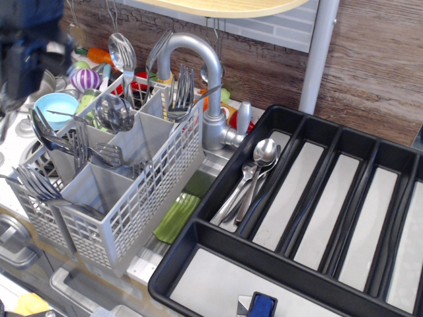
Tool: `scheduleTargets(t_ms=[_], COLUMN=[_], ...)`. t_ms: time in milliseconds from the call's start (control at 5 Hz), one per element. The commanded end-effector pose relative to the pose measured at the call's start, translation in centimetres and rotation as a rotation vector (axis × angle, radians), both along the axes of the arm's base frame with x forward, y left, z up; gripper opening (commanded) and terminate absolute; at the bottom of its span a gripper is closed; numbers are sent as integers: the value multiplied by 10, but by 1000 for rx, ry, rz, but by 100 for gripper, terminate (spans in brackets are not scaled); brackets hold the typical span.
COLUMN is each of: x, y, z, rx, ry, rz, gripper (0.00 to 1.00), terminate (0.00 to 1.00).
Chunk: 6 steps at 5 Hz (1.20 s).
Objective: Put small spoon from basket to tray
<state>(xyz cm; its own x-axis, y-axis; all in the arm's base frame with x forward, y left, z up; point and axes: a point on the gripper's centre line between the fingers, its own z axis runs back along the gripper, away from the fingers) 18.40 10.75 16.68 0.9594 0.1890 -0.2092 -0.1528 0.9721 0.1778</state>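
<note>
Small spoon (47, 135): a slim one leans out of a compartment at the left end of the basket (142, 191), its dark oval bowl just below the blue bowl (56, 105) and its thin handle running down among the cutlery there; from this view I cannot be sure it is the one meant, since other small spoons (254, 173) already lie in the tray (211, 261). Taking the faucet (198, 72) as the landmark: far to its left, at the upper corner, the gripper (26, 56) is a dark, motion-blurred mass above the basket, and I cannot tell how far its jaws stand apart or whether they hold anything. Left of the faucet the grey basket holds forks (36, 183) at its near left corner, a big round-bowled spoon (114, 112) toward the middle, a tall spoon (122, 54) at the back, and a cluster of forks (180, 92) just beside the faucet. Below the faucet a green object (175, 218) lies between basket and tray. Right of the faucet, the black tray's leftmost long compartment contains the spoons; the other long compartments show pale floors, and a blue item (261, 305) sits at the near edge.
</note>
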Motion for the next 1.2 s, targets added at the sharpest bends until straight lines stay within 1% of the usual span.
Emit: scheduleTargets(t_ms=[0, 200, 400, 600, 800, 1000], x=[12, 18, 27, 42, 59, 76], y=[-40, -71, -87, -98, -99, -101], z=[46, 50, 48, 48, 35, 19], rx=[-176, -333, -386, -389, -425, -416], ry=[79, 82, 42, 12, -10, -44], rz=[235, 402, 452, 418, 364, 284], gripper=[0, 0, 0, 0, 0, 0], terminate=[0, 0, 0, 0, 0, 0])
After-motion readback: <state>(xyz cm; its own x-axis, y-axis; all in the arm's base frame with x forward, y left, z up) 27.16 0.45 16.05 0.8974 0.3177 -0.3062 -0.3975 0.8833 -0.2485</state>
